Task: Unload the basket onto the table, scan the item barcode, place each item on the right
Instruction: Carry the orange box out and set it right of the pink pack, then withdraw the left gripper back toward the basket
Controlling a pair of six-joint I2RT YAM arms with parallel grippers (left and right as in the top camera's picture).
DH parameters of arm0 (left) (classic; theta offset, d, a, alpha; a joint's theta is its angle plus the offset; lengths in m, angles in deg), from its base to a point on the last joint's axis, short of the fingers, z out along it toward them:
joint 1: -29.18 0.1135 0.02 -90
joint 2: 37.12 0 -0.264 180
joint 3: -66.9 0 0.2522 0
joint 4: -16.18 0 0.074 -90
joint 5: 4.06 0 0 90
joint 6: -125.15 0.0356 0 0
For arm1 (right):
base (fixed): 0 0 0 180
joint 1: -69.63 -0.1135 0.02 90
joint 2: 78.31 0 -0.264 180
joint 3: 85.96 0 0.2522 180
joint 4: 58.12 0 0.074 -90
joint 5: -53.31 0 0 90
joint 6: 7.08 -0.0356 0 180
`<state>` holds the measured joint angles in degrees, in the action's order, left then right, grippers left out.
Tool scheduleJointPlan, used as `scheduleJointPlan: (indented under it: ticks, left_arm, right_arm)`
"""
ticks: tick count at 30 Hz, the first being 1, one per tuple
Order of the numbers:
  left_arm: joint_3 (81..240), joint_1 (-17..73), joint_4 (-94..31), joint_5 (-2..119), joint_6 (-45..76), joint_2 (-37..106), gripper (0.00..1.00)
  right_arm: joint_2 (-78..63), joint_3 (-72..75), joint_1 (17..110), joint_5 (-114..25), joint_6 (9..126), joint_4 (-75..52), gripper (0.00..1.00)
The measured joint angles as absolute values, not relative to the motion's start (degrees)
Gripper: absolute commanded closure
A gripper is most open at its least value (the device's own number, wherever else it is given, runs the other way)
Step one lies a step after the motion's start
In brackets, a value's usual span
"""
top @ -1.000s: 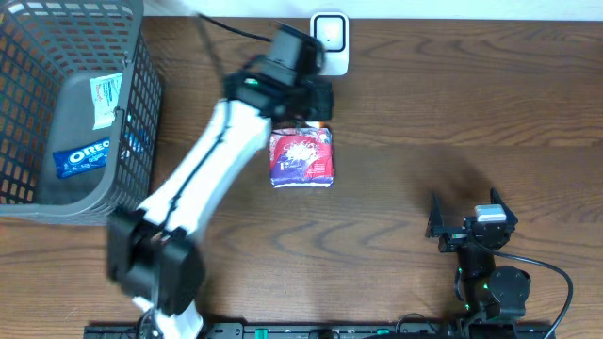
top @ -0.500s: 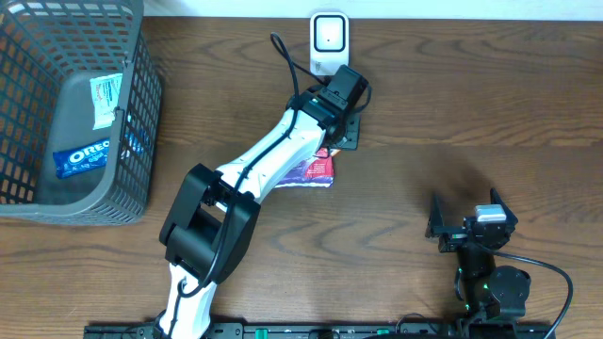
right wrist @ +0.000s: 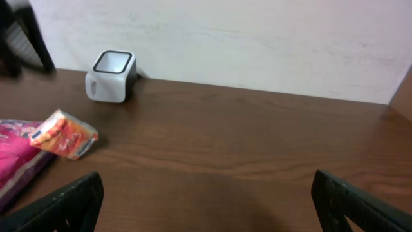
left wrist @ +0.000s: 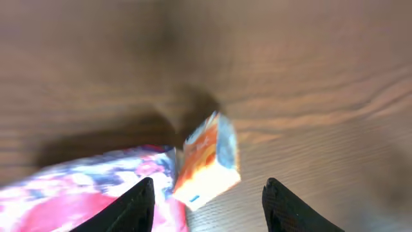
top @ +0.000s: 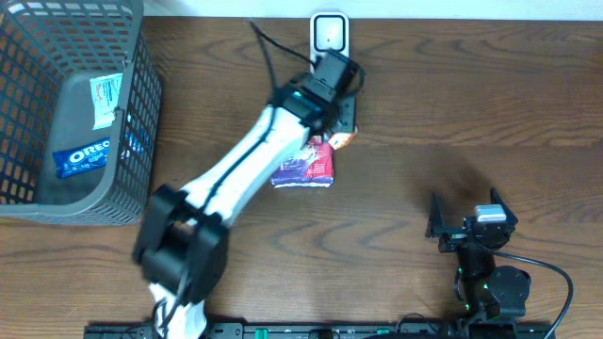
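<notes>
Left wrist view: your left tool (left wrist: 209, 205) hangs over the desk (top: 471, 113) with its two black fingers (left wrist: 138, 207) spread, pinching nothing. The orange packet (left wrist: 209, 161) lies below, in the gap between them, and touches neither one. Its left edge meets the pink bag (left wrist: 77, 193), which fills the lower left corner under the left finger. The packet's long axis runs from lower left to upper right in this view, and it looks tilted up against the bag. The picture is too blurred to show a barcode.

From overhead, the packet sits at the bag's upper right corner, just in front of the white scanner (top: 329, 38). The left arm reaches across the bag and hides part of it. The scanner stands near the far edge of the desk, with the wall (right wrist: 257, 38) right behind it, so there is little room past it. To the right of the packet, bare wood runs as far as the right tool (top: 468, 226). That tool rests near the front edge, well away from the packet, with its fingers spread wide and nothing in them. At the far left a grey basket (top: 19, 113) holds a blue cookie pack (top: 83, 158), well apart from the packet.
</notes>
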<state>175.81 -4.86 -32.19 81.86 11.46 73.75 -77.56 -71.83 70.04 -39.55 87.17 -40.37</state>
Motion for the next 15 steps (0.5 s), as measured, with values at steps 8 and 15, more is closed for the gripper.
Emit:
scheduleJointPlan:
  ticks: [8, 15]
  left_arm:
    - [175.8, 0.4, -32.6, 81.9, 13.3, 58.5, 0.72]
    - [175.9, 4.8, -35.2, 82.1, 14.4, 56.3, 0.72]
  right_arm:
    - [-77.6, -71.8, 70.0, -39.5, 87.2, -40.4, 0.01]
    - [-77.6, -71.8, 70.0, -39.5, 87.2, -40.4, 0.01]
